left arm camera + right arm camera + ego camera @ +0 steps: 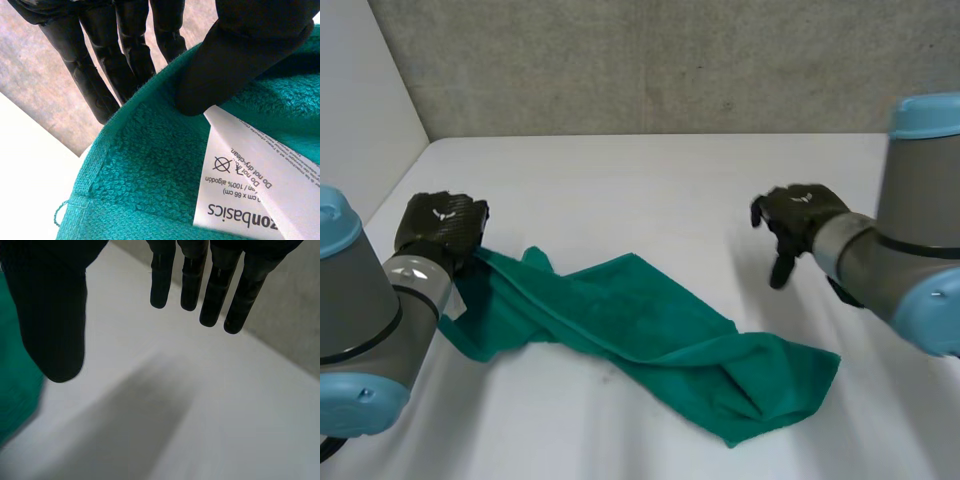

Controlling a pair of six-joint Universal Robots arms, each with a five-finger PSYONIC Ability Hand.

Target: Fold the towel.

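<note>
Judging the fold barely begun, we are seeing the green towel (650, 340) lying rumpled and twisted in a long slant across the white table (620, 180). Our left hand (442, 228) is pinching its end by the care label (250, 185) between thumb and fingers, while our right hand (798, 218) is hovering with fingers straight and empty, away from the other end.

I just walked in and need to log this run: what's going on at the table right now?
A two-armed robot is working on a green towel that lies crumpled and stretched out across the white table. Its left hand pinches one end of the towel between thumb and fingers, right by the white care label. The right hand is open and holds nothing, away from the towel's other end. No neat fold is made yet.
</note>
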